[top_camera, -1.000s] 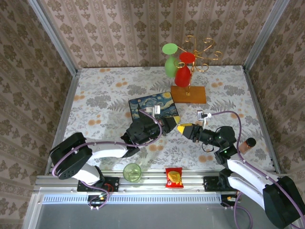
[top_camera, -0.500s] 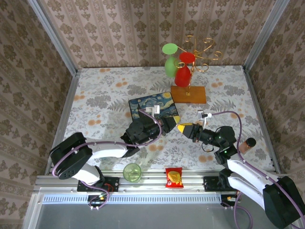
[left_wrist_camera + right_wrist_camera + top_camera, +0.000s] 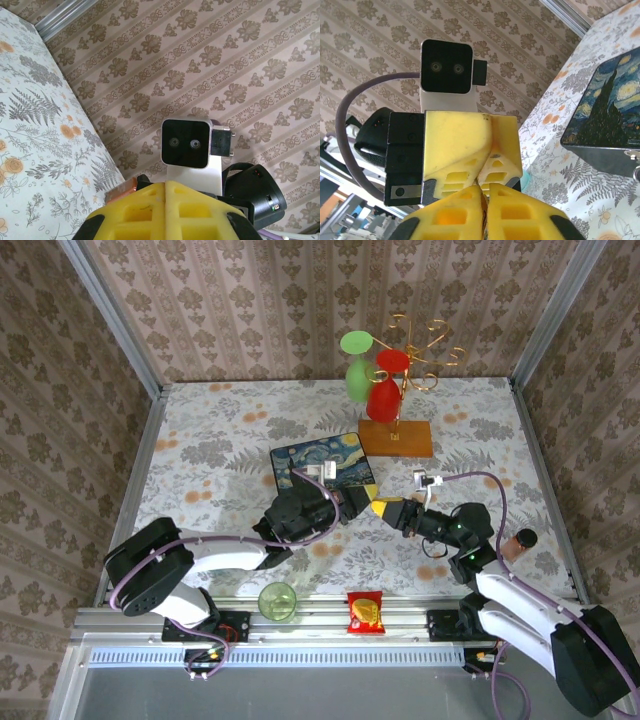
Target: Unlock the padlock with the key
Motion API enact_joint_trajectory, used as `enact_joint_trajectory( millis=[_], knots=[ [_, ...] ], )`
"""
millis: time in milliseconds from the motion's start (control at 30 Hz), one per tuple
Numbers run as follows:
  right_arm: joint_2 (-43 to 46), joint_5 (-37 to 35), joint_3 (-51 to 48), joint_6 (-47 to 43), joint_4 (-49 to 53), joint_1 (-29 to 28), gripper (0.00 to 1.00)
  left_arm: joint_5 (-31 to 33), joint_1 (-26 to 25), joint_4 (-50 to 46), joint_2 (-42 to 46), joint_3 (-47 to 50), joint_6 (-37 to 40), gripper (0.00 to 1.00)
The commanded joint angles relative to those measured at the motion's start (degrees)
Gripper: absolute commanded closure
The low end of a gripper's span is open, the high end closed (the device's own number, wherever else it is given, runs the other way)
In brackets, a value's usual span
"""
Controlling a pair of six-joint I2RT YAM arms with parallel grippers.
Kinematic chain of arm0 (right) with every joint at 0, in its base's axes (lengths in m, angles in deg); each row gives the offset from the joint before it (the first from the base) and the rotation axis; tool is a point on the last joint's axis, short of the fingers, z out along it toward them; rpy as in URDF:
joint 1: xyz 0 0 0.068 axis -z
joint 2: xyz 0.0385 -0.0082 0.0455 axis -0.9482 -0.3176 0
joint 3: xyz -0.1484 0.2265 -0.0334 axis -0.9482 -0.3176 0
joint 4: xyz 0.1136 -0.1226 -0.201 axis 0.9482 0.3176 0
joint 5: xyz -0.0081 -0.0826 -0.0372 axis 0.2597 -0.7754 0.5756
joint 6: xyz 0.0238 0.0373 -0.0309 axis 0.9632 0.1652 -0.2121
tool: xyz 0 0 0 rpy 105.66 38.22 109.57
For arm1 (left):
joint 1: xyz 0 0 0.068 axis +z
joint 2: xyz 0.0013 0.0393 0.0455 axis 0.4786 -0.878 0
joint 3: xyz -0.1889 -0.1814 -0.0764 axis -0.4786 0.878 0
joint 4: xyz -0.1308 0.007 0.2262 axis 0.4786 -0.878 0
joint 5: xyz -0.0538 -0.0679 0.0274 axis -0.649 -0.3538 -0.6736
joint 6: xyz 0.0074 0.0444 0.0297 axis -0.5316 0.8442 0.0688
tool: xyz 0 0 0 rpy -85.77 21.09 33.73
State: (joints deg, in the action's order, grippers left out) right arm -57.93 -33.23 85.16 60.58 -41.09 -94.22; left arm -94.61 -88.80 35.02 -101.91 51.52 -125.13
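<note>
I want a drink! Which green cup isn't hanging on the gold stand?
The green cup at the near edge, just left of the red snack packet. The other green one hangs on the gold stand at the back.

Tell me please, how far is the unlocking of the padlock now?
Done: the left arm and right arm meet in front of the painted box, jaws shut, tips close together. In hand: likely a grip on something small there, but the padlock and key are too small to tell. To do: nothing shows an open shackle, so turning the key probably remains.
</note>
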Motion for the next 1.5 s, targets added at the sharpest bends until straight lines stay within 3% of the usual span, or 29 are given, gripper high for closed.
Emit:
enact_joint_trajectory(
  millis=[0, 167, 267, 367, 400, 433, 667, 767, 900, 1000, 1100, 1333, 1467],
  knots=[
    [-0.19, 0.15, 1.78, -0.42, -4.0, -0.68, 0.97, -1.14, 0.87, 1.39, -1.74, 0.45, -1.58, 1.0],
    [0.28, -0.55, 0.9, -0.69, -3.73, -0.69, 1.0, -0.74, 0.9, 1.36, -2.02, 1.05, -2.36, 1.0],
    [1.7, -1.27, 0.53, -1.77, -0.62, -0.71, 1.0, 3.11, 0.98, -3.41, 0.49, 2.3, -0.61, 0.58],
    [4.45, -3.55, 1.0, -5.47, 9.8, -0.65, 1.0, 11.62, 1.23, -12.25, 6.22, 4.7, 1.22, 0.27],
    [5.56, -4.48, 0.94, -6.93, 13.93, -0.65, 1.0, 14.51, 1.24, -14.33, 8.56, 5.7, 2.36, 0.02],
    [6.5, -5.54, 0.47, -7.74, 16.53, -0.57, 1.0, 16.61, 1.28, -16.51, 10.71, 6.31, 3.66, 0.0],
    [8.06, -13.2, -0.26, -11.33, 30.17, -0.58, 1.0, 21.03, 0.12, -43.66, 15.82, -0.48, 11.78, 0.0],
    [7.56, -17.72, 1.25, -13.12, 37.09, -0.55, 1.0, 22.27, 1.03, -53.87, 12.92, -3.44, 8.76, 0.0],
    [7.26, -18.17, 0.86, -13.64, 36.37, -0.55, 1.0, 20.96, 1.87, -47.97, 8.91, -0.69, 6.01, 0.0],
    [6.82, -18.33, 0.6, -13.99, 36.59, -0.63, 1.0, 21.5, 1.9, -53.26, 5.19, -4.17, 5.08, 0.0],
    [7.21, -17.91, -0.23, -13.37, 35.0, -0.59, 1.0, 21.21, 1.49, -47.82, 2.1, -3.2, 3.78, 0.0],
    [9.82, -18.63, -1.9, -12.67, 35.1, -0.56, 1.0, 30.06, -0.82, -34.97, -4.14, 3.09, -7.19, 0.27],
    [10.85, -18.88, -3.03, -12.56, 35.55, -0.6, 1.0, 32.15, -2.75, -37.41, -6.75, 0.22, -7.73, 0.27]
  ],
)
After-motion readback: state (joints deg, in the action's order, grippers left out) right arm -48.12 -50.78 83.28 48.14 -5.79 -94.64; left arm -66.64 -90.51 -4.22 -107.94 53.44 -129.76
